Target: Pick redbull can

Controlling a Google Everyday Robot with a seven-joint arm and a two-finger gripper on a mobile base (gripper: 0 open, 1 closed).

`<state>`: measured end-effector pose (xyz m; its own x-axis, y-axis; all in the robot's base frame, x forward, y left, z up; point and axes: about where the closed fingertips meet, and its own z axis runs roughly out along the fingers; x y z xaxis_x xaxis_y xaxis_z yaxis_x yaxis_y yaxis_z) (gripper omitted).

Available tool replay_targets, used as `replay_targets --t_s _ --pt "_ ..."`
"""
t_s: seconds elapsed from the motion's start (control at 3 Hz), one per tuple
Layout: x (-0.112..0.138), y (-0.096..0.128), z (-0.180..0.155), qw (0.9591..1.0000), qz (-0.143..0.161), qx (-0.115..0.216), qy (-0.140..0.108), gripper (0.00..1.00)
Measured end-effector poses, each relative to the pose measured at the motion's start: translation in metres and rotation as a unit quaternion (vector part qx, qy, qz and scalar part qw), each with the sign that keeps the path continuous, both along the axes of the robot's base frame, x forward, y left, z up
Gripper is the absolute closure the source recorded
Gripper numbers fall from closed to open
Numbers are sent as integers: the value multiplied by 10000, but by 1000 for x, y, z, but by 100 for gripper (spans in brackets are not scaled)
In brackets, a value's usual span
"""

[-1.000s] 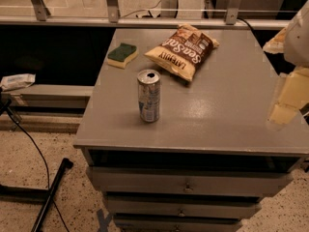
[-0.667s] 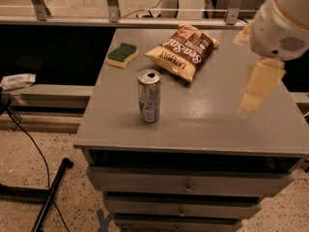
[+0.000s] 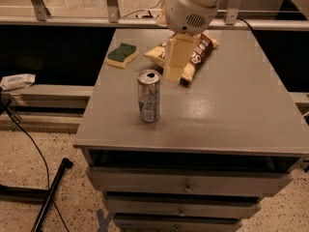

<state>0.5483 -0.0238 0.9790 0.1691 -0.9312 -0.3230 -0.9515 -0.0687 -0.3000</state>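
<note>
The redbull can [image 3: 148, 96] is slim, silver and blue, with a round silver top. It stands upright on the grey cabinet top [image 3: 227, 115], near the front left. My gripper [image 3: 174, 74] hangs from the white arm [image 3: 190, 4] above the table. It is just behind and to the right of the can, close to its top, and holds nothing. It covers part of the brown-and-cream chip bag [image 3: 202, 50] behind it.
A green-and-yellow sponge [image 3: 121, 55] lies at the back left of the cabinet top. Drawers [image 3: 188, 185] run below the front edge. A metal railing [image 3: 111, 4] stands behind. A white item [image 3: 17, 81] lies on the left ledge, and a cable and a black pole [image 3: 50, 195] are on the floor.
The arm has swung from the right edge of the table leftward, across the chip bag, and the gripper now hangs close behind the can. The can has not moved.
</note>
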Motion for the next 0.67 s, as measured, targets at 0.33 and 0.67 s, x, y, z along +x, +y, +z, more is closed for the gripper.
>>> replay_targets --t_s 0.33,0.67 --pt "0 1 -1 10000 20 24 33 0" --pt "0 6 -10 9992 180 291 210 0"
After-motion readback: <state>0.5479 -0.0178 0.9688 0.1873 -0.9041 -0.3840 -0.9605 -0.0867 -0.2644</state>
